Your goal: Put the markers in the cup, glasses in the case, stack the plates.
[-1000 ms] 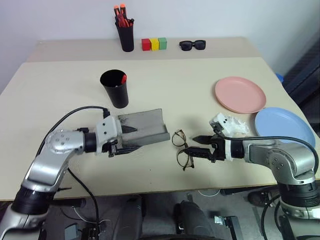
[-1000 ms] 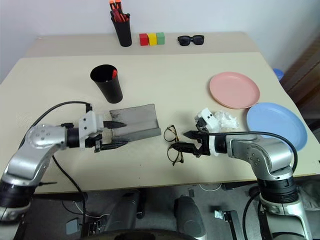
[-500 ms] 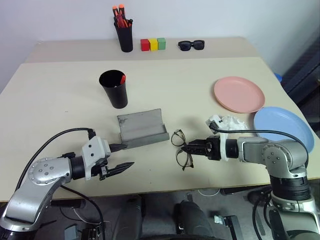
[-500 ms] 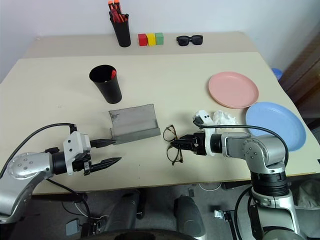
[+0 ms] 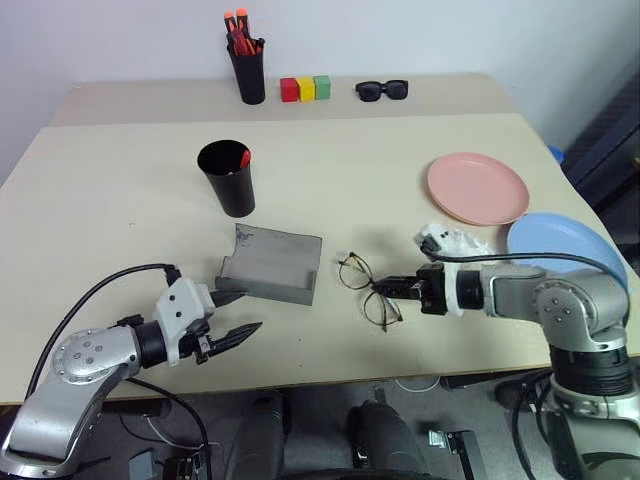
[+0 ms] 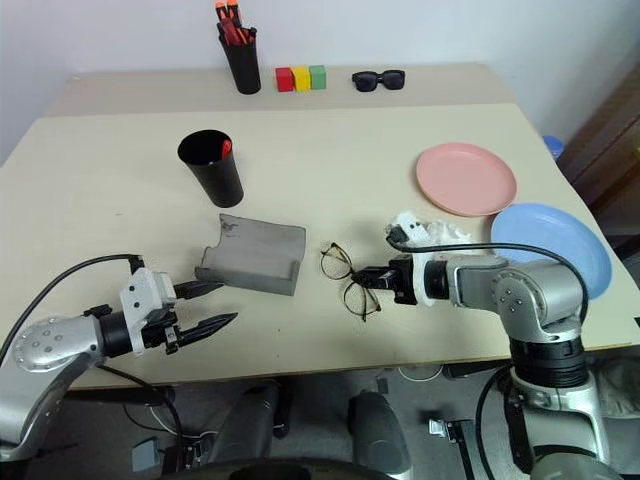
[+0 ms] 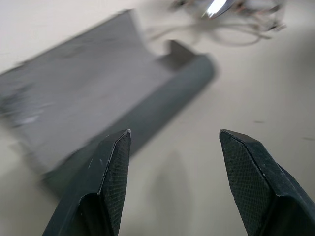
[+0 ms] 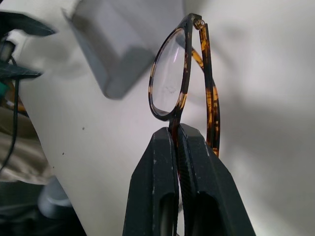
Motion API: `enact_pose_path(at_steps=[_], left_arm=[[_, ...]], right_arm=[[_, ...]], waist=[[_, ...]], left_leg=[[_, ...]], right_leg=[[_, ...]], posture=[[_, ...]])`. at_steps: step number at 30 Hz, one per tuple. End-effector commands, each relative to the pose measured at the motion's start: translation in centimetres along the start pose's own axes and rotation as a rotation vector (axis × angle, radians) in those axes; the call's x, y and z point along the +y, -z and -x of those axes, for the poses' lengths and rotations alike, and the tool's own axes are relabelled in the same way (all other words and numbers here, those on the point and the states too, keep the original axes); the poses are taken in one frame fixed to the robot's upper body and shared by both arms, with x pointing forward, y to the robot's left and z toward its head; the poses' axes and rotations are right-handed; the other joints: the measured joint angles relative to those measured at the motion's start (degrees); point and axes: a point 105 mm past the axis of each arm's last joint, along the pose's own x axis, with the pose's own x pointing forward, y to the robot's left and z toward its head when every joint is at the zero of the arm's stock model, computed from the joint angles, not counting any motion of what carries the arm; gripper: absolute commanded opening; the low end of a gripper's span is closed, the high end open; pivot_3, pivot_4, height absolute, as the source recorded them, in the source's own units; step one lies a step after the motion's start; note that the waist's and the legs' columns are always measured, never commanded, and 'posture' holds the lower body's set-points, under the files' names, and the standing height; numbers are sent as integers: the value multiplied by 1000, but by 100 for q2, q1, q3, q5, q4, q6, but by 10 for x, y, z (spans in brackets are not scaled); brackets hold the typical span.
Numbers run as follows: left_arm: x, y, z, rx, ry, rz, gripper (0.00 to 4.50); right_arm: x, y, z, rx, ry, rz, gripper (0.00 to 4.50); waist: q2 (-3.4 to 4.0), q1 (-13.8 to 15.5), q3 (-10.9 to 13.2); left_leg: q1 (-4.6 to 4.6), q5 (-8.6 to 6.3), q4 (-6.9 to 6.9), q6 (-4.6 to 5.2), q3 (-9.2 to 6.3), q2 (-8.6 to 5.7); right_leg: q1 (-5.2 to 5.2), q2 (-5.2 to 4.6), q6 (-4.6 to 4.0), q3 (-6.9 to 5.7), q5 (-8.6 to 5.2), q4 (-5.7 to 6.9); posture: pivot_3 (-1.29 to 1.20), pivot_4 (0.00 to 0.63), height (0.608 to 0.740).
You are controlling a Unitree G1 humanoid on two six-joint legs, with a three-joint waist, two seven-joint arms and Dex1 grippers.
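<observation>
Right gripper (image 5: 392,290): clenched on the bridge of the glasses (image 5: 364,287), where a second ago wide apart around the frame; spectacles now pinched but not yet raised off the table (image 5: 100,200), turned from their earlier lie. Left gripper (image 5: 236,315): parted, holding nothing, drawn back toward the near table edge from its earlier place against the case (image 5: 270,265). Case: open, resting between the two grippers, swung round since a second ago with the trough on the near side and the raised lid on the far side; apart from the left fingers (image 7: 112,167), near the glasses but not touching. Meaning for the task: grasp on the glasses secured, so transfer into the case judged the step in hand; the turned case likely calls for an approach from the trough side, or for steadying by the left gripper. Cup (image 5: 229,177): upright beyond the case, a red marker cap (image 5: 246,157) showing at its rim; second marker not made out. Pink plate (image 5: 478,188) and blue plate (image 5: 565,247): side by side at the right, not stacked. Crumpled white wrapper (image 5: 455,241): beside the right wrist. Far shelf: pen pot (image 5: 250,72), coloured blocks (image 5: 306,88), black sunglasses (image 5: 383,90), untouched.
</observation>
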Motion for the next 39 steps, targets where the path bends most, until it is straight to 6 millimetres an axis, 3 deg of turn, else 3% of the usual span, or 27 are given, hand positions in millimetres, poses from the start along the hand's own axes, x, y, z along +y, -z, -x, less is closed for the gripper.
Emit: enact_pose_path(at_steps=[1, 5, 12, 15, 19, 27, 30, 37, 39], left_arm=[[15, 2, 13, -24, -112, -13, 2927], [19, 10, 27, -20, -160, 9, 2927], [22, 26, 55, 20, -226, 58, 2927], [22, 28, 70, 36, -266, 61, 2927], [15, 25, 75, 37, -275, 62, 2927], [11, 20, 74, 36, -283, 67, 2927], [12, 18, 72, 35, -280, 62, 2927], [16, 8, 57, 15, -253, 32, 2927], [19, 3, 53, -2, -255, 28, 2927]], right_arm=[[20, -32, 0, -44, -46, 242, 80], [47, -64, -19, -105, -143, 370, 80], [65, -96, -86, -109, -161, 432, 80], [78, -96, -114, -70, -204, 535, 80], [68, -93, -136, -35, -167, 548, 80], [59, -71, -137, 45, -191, 564, 80], [65, -64, -127, 65, -252, 566, 997], [70, -72, -125, 21, -246, 581, 4380], [71, -78, -123, -9, -242, 585, 4453]], waist=[[0, -22, 0], [2, -57, -1], [0, -40, -4], [-2, -55, -6], [-1, -95, -7], [-1, -189, -9], [0, -188, -9], [-1, -187, -9], [-1, -180, -9]], left_leg=[[0, 0, -1, 0, 1, 0], [0, -1, -8, 1, 14, 15], [-3, -4, -16, -4, 17, 15], [-25, -10, -16, -14, 21, 13], [-42, -10, -21, -16, 26, 14], [-42, -13, -30, -21, 39, 11], [-43, -5, -40, -9, 61, 14], [-39, -4, -39, -7, 76, 18], [-40, -4, -39, -7, 78, 17]], right_leg=[[0, 0, 0, 1, 0, -1], [-11, 8, -10, 10, 4, -1], [-38, 0, -23, 13, 5, -6], [-66, -7, -34, 16, 10, -11], [-92, -9, -37, 15, 14, -8], [-93, -20, -37, 14, 15, -6], [-93, -25, -35, 14, 16, 1], [-95, -28, -35, 14, 16, 3], [-96, -28, -34, 15, 16, 3]], posture=[[0, 150, 740], [0, 150, 740], [0, 150, 740], [0, 150, 740], [0, 150, 740], [0, 150, 740], [0, 150, 740], [0, 150, 740], [0, 150, 740]])
